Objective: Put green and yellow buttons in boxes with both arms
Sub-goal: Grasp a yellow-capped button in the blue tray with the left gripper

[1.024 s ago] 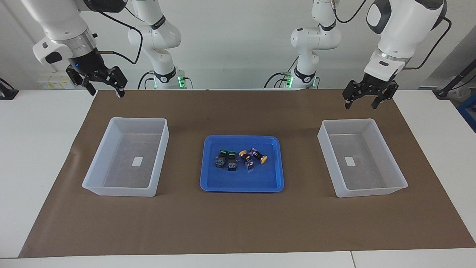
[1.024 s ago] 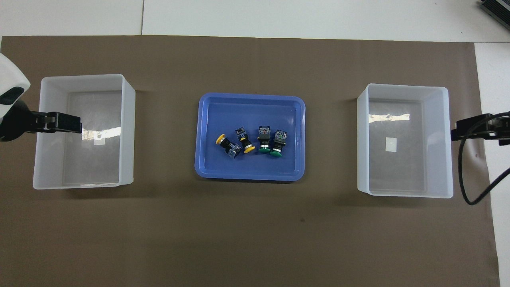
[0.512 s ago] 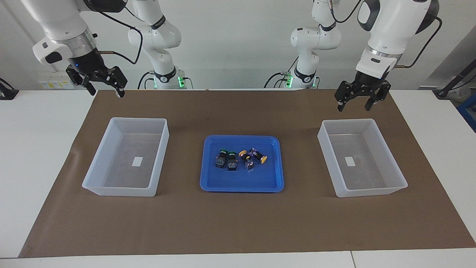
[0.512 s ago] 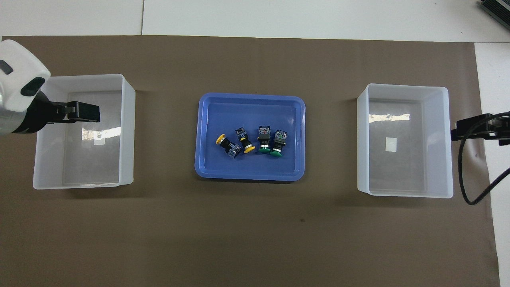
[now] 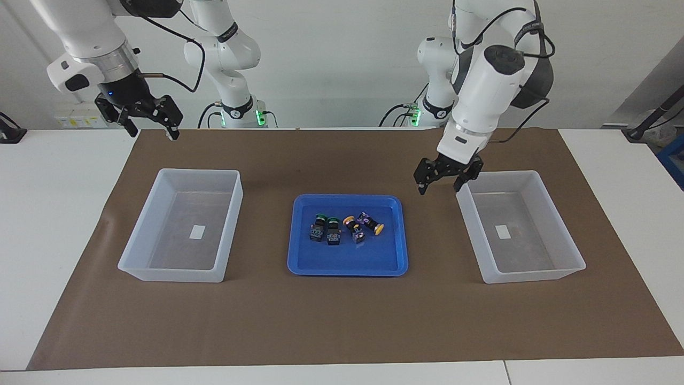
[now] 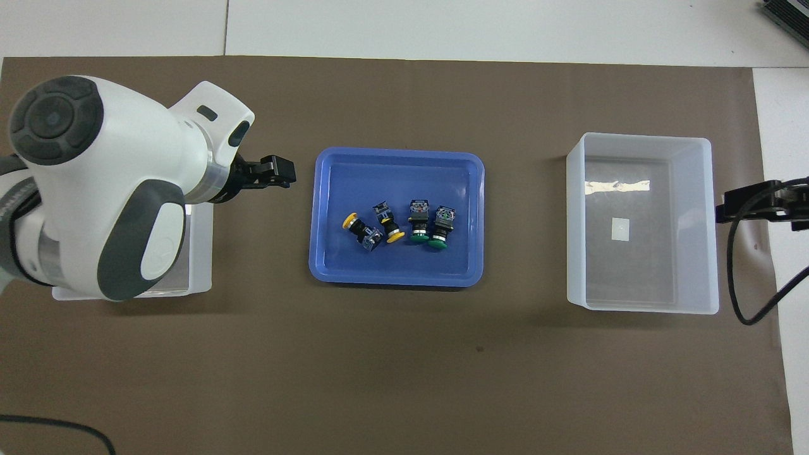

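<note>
Two green buttons (image 5: pixel 326 228) (image 6: pixel 430 229) and two yellow buttons (image 5: pixel 363 224) (image 6: pixel 374 229) lie on their sides in a blue tray (image 5: pixel 347 266) (image 6: pixel 398 156) at the middle of the mat. My left gripper (image 5: pixel 440 189) (image 6: pixel 285 173) hangs open and empty over the mat, between the tray and the clear box (image 5: pixel 534 278) (image 6: pixel 199 278) at the left arm's end. The left arm covers much of that box in the overhead view. My right gripper (image 5: pixel 152 132) (image 6: pixel 723 210) waits open and empty, raised beside the other clear box (image 5: pixel 176 172) (image 6: pixel 641 137).
Both boxes hold only a small white label. A brown mat (image 5: pixel 342 321) (image 6: pixel 404 366) covers most of the white table (image 5: pixel 48 214). The right arm's black cable (image 6: pixel 749 313) loops down over the mat's edge beside its box.
My left arm has swung from beside its box across it toward the tray and has come lower. The right arm and the buttons have not moved.
</note>
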